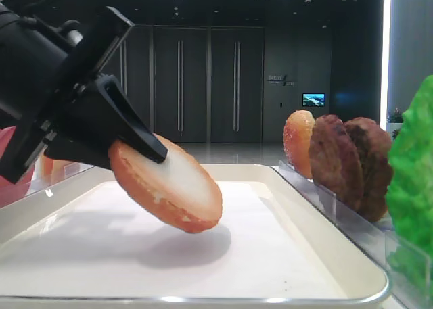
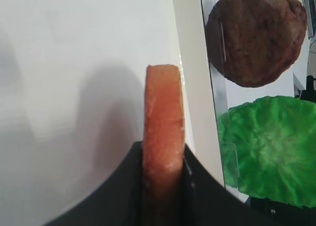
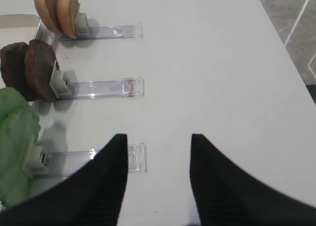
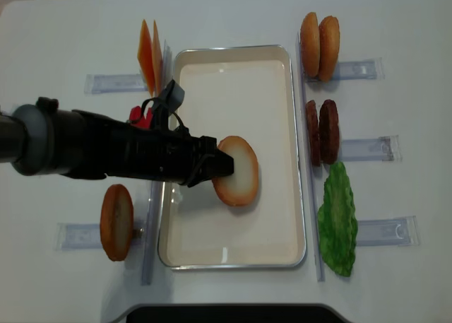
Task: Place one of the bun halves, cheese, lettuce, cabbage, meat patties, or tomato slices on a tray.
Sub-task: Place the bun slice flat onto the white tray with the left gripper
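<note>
Left gripper (image 4: 224, 166), black fingers (image 1: 139, 134) clamped on a round bun half with golden-brown rim and pale flat face (image 4: 237, 170), held tilted above the cream-white rectangular tray (image 4: 233, 256). Right gripper (image 3: 158, 152): fingers partly open, holding nothing, above the white worktop (image 3: 207, 63). Beyond the tray's right rim: ruffled green lettuce (image 4: 337, 220), two dark brown patties (image 4: 321, 131).

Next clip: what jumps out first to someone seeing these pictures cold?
The left gripper holds a bun half tilted over the middle of the tray, its pale face up and apparently clear of the liner. Right of the tray stand two buns, two dark patties and bright green lettuce. The right gripper hangs open over bare table beside them.
</note>
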Robot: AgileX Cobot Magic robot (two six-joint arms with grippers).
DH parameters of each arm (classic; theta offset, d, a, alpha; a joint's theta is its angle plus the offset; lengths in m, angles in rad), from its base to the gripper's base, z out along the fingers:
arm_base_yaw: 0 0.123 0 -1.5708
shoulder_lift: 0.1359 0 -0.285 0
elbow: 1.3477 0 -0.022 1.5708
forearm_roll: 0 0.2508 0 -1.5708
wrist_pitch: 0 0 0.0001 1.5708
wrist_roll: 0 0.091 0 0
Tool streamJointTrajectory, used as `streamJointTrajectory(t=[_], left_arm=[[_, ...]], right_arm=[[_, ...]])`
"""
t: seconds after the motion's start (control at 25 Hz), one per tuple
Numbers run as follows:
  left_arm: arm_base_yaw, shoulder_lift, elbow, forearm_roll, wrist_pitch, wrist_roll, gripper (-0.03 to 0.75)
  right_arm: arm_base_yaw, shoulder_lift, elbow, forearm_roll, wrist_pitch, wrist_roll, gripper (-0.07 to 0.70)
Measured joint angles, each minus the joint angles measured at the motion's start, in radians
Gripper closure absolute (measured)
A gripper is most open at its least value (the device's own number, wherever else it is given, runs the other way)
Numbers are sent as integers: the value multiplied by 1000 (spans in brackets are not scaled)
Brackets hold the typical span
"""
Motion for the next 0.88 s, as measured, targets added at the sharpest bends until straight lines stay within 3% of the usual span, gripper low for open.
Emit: streamJointTrajectory(t=[0.44,0.52,0.76,0.88], left_arm=[[0,0,0,0,-2,1,592],[0,0,0,0,-2,1,545],[0,0,0,1,-3,-16,308],[0,0,0,11,-3,-39,272]], right_arm=[[0,0,0,0,0,0,342],[0,0,0,0,0,0,342],[0,0,0,0,0,0,342],[0,0,0,0,0,0,342]])
